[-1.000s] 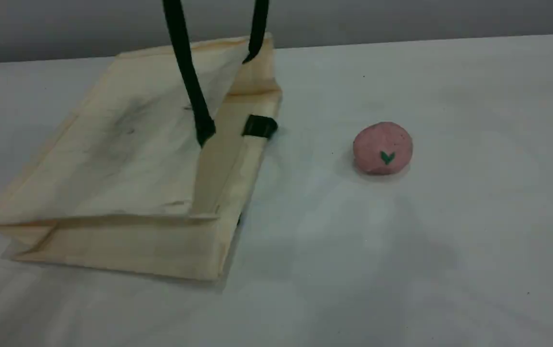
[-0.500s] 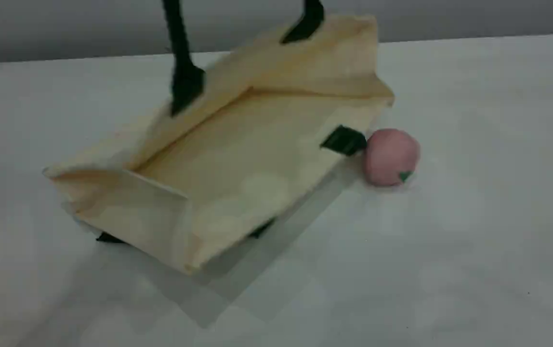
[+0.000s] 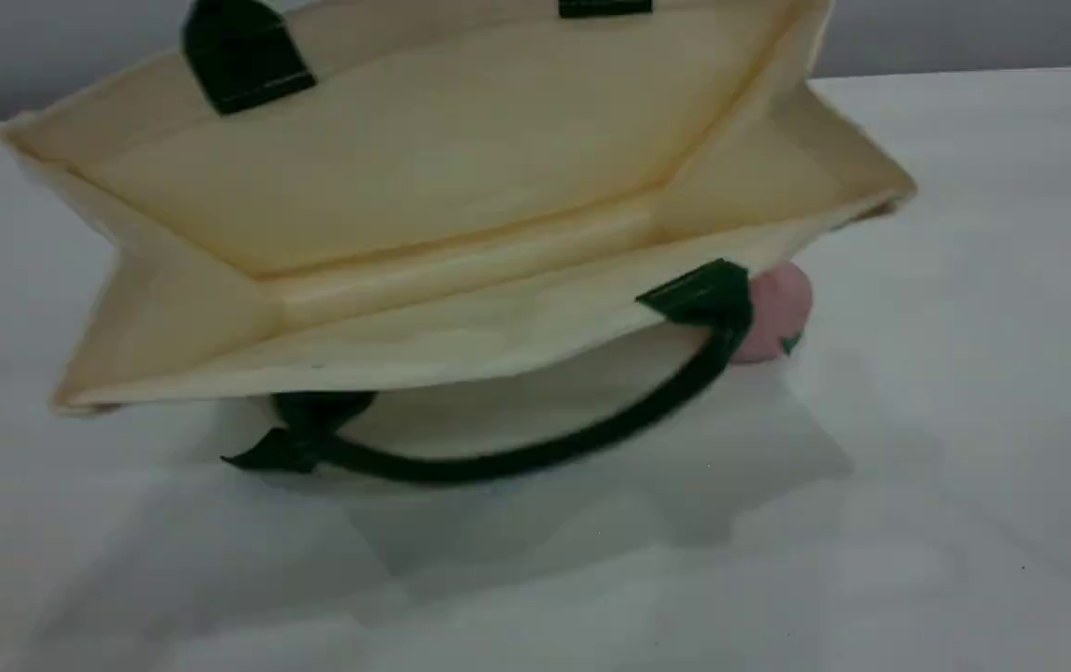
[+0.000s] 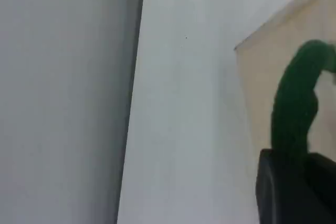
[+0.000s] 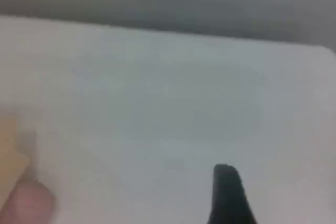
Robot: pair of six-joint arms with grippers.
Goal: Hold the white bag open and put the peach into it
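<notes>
L gripper (image 4: 294, 182), frame bottom right, pinches bag (image 3: 424, 187) handle (image 4: 296, 103); bag lifted, mouth open, fills upper left to centre. Peach (image 3: 778, 308) centre right, touching bag edge. R gripper (image 5: 228, 192): state unclear.

No text, brand, label or number can be read anywhere. The only mark is a small green leaf shape on the peach (image 3: 783, 303), in view at the peach's lower right.
</notes>
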